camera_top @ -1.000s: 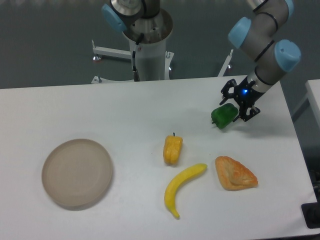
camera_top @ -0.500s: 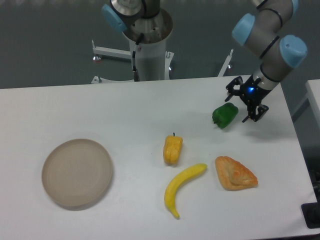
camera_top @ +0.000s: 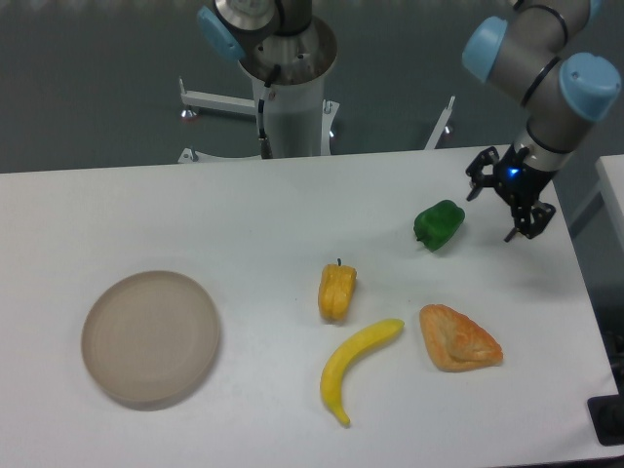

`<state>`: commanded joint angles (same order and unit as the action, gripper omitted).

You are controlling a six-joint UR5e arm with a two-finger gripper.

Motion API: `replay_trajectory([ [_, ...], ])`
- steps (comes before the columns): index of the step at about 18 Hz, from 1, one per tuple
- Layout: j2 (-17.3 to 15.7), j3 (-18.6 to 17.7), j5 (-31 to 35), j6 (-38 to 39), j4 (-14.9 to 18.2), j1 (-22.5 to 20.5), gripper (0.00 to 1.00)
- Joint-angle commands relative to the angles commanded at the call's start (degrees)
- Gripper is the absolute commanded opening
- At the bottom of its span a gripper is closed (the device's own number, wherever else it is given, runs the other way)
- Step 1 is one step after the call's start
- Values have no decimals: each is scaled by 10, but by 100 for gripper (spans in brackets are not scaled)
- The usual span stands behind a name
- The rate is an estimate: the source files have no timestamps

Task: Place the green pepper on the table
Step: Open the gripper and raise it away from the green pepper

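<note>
The green pepper (camera_top: 438,224) lies on the white table (camera_top: 244,210) toward the back right, with nothing touching it. My gripper (camera_top: 505,201) hangs to the right of the pepper and well above the tabletop, a clear gap between them. Its dark fingers (camera_top: 477,175) are spread open and hold nothing.
A yellow-orange pepper (camera_top: 337,291) sits near the middle, a banana (camera_top: 355,366) in front of it and a croissant-like pastry (camera_top: 457,338) to the right. A round beige plate (camera_top: 150,336) rests at the front left. The table's right edge runs close behind the gripper.
The gripper has let go of the green pepper and drawn away to the right and upward. The pepper stays where it was set down.
</note>
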<state>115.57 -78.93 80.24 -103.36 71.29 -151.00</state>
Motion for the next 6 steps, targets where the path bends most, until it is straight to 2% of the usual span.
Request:
replay_trajectory([
  [4, 11, 21, 11, 22, -12, 10, 100],
  [6, 18, 36, 45, 29, -18, 32, 100],
])
